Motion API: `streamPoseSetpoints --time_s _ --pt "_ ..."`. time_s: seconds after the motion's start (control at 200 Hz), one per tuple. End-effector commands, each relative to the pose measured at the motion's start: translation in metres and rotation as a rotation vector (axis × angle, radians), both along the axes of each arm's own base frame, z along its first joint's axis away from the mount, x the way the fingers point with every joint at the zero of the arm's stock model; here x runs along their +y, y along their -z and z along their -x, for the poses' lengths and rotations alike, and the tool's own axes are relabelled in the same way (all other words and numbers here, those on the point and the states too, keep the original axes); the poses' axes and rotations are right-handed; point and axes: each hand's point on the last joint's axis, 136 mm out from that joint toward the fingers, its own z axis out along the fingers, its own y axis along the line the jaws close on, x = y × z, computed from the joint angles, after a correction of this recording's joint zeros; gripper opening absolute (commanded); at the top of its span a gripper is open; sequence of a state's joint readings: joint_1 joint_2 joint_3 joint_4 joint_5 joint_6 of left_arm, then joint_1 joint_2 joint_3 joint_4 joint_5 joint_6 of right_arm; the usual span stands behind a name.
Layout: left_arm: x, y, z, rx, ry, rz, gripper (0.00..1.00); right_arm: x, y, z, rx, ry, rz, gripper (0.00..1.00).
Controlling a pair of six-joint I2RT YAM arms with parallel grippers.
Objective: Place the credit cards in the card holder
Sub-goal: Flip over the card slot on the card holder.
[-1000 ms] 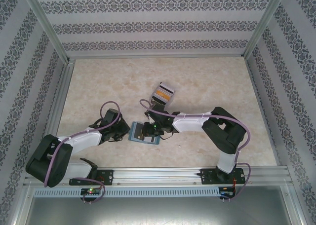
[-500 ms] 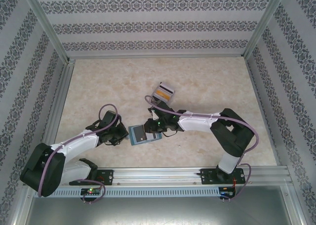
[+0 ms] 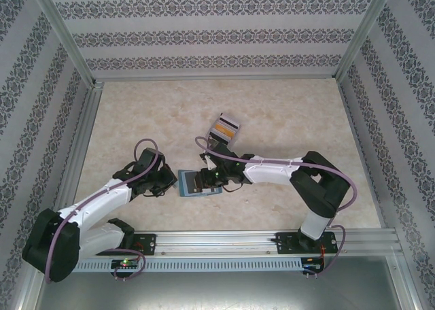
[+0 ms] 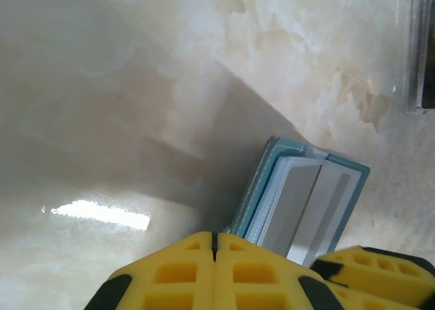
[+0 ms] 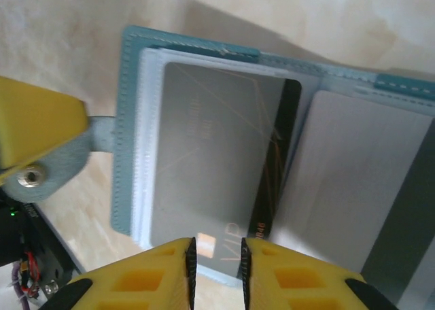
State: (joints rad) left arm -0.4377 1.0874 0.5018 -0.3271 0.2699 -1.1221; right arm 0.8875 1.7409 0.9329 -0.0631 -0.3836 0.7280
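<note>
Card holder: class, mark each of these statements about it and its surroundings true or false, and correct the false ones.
1. The card holder lies open on the table. True.
2. A dark card lies against one of its inner pages. True.
3. The left hand is spread wide open. False: it is shut, pads together.
4. The clear box of cards stands on top of the card holder. False: it stands apart, farther from the arms.

Gold "VIP" lettering on dark card, at 6 o'clock, tucked in card holder, neighbouring digits blurred
</note>
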Motion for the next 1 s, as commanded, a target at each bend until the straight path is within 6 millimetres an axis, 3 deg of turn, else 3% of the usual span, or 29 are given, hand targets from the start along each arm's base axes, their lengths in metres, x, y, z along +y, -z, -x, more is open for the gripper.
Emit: streamPoseSetpoints --time_s 0.0,0.24,0.305,0.575,0.869,0.994 --pt "-0.004 -0.014 0.0 -0.017 0.027 0.004 0.0 0.001 0.012 0.0 0.026 0.007 0.004 0.28" --pt "-0.004 -0.016 0.001 -0.018 0.026 0.004 0.0 0.023 0.009 0.004 0.055 -0.034 -0.094 0.28" --pt "-0.004 -0.014 0.001 -0.015 0.024 0.004 0.0 0.026 0.01 0.003 0.065 -0.036 -0.113 0.35" --pt "0.0 -0.001 0.005 0.009 0.015 -0.012 0.0 0.032 0.015 0.001 0.137 -0.011 -0.257 0.45" --pt "0.0 0.012 0.008 0.037 0.014 -0.014 0.0 0.039 0.02 0.003 0.136 -0.032 -0.264 0.57" --pt "0.0 0.015 0.009 0.041 0.01 -0.013 0.0 0.035 0.032 0.004 0.124 -0.029 -0.183 0.59"
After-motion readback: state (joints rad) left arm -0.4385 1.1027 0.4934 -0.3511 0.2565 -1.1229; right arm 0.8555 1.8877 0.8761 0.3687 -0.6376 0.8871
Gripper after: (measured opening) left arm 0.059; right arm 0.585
